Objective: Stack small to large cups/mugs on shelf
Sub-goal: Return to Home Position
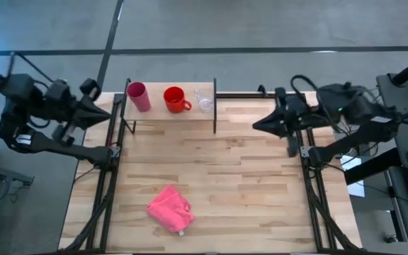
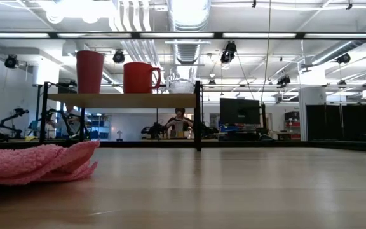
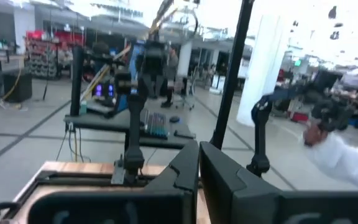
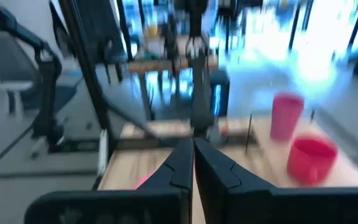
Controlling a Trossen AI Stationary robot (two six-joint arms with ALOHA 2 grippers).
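Left end effector [image 1: 106,113] hung off the desk's [image 1: 246,191] left edge, its fingers drawn together with at most a sliver between them in its wrist view. The right end effector [image 1: 257,125] sat over the desk's right side, also closed on nothing.

All three vessels stood upright in a row on the shelf [image 1: 154,115], apart from one another: the tumbler [image 1: 138,96] at one end, the mug [image 1: 176,100] in the middle, and the clear cup [image 1: 204,99] at the other end beside a post. They stood side by side, not nested. A cloth [image 1: 170,208] lay on the desk, well apart from them.

The tumbler looked smooth and light, best held around its body. The mug seemed stiff and heavier; its wall opposite the handle would suit a pinch. The clear cup appeared thin and easily crushed, so it would want a gentle hold near the rim.

No brand, label or writing was legible on any of them.
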